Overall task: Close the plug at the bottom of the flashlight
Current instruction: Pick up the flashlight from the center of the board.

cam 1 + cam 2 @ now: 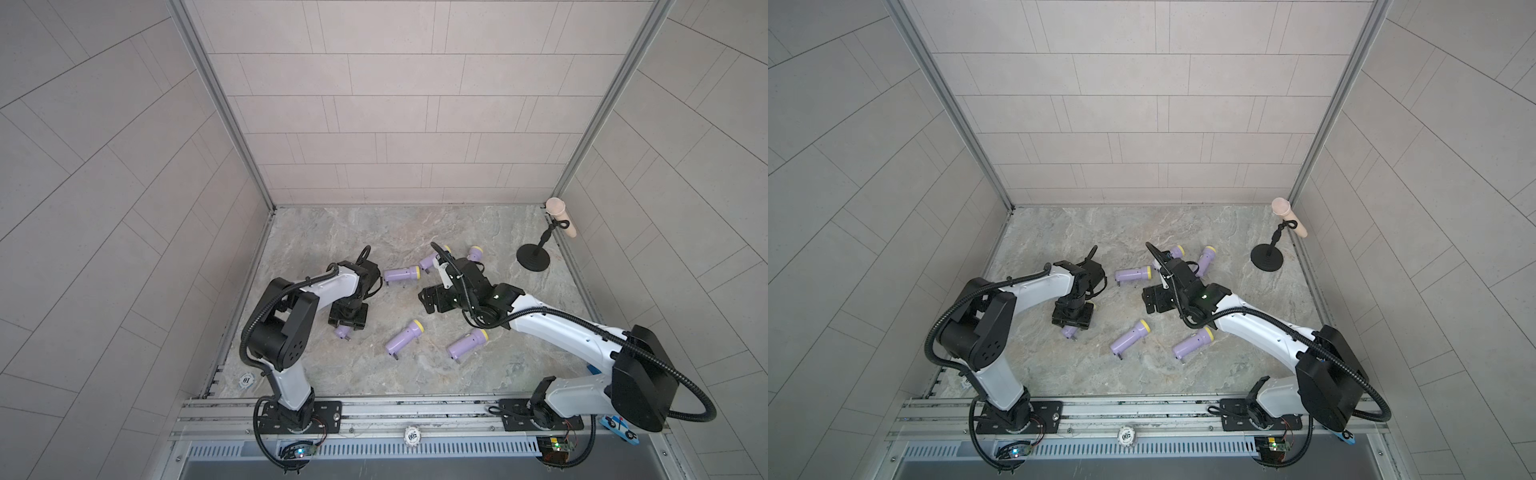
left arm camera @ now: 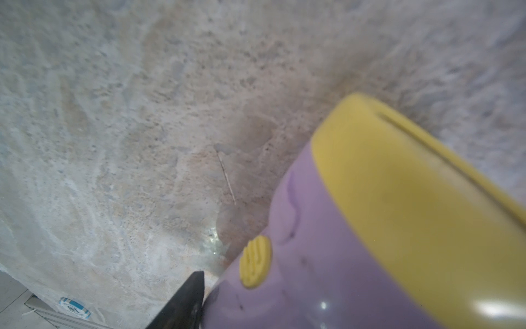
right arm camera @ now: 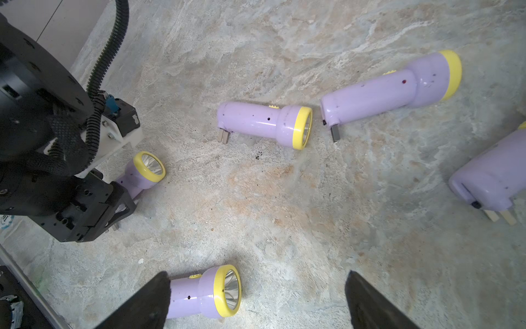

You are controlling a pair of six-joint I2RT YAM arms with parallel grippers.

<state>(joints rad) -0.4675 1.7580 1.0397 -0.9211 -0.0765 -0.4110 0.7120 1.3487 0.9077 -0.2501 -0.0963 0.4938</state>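
Flashlight [image 3: 142, 175] clamped between left jaws; right jaws spread wide.

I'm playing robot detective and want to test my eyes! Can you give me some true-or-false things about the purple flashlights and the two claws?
1. The flashlights are purple with yellow heads. True.
2. The right claw is gripping a flashlight. False: it is open and holds nothing, above the table.
3. The left claw is closed around the held flashlight. True.
4. Only two flashlights are on the table. False: there are six.
5. The loose flashlights stand upright. False: they lie on their sides.
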